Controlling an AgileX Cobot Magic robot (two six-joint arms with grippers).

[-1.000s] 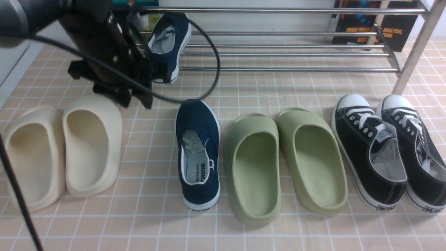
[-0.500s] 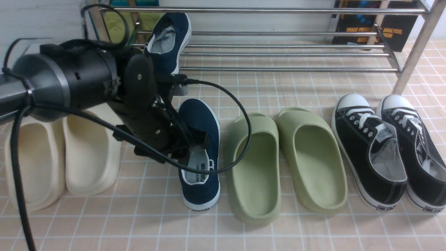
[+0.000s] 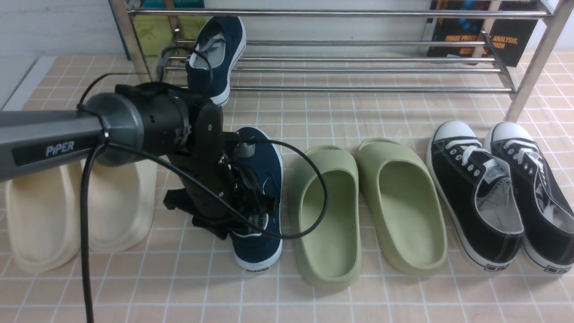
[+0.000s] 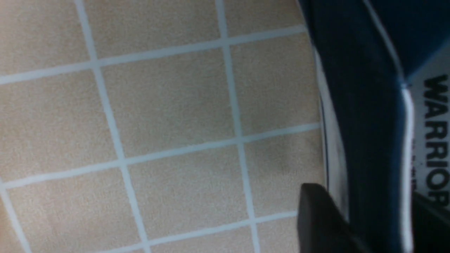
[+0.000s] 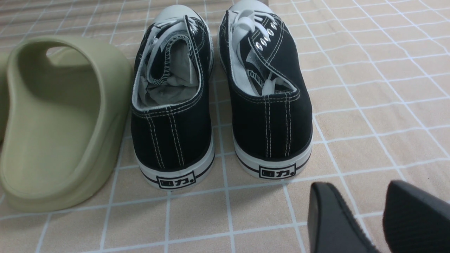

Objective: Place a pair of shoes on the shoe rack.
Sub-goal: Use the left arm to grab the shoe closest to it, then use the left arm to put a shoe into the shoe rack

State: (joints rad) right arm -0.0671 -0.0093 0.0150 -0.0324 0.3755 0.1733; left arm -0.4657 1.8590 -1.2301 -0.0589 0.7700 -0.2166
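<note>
The left gripper (image 4: pixel 372 225) is down at the navy slip-on shoe (image 3: pixel 262 244) that stands on the tiled floor (image 4: pixel 168 105). Its fingers (image 4: pixel 316 225) straddle the shoe's left side wall, toward the heel: one finger is outside, against the white sole, and the other is inside, over the grey "WARRIOR" insole. The wall is between them, but I cannot tell whether they already press it or only stand around it.

The long axis of this shoe runs from the heel, nearest the robot, to the toe, which points at the shoe rack (image 3: pixel 358 69). The fingers therefore cross the shoe's length and do not lie along it. The rack is ahead of the fingers, past the toe, and the other navy shoe (image 3: pixel 217 49) leans there on the tubes, with free tubes beside it. A green slide (image 3: pixel 327 215) lies just beyond the inner finger, so I judge a lift should go up first.

The right gripper (image 5: pixel 355 196) is apart and empty, on the heel side of the black lace-up sneakers (image 5: pixel 270 105), well away from the shoe; the left arm is clearly nearer.
</note>
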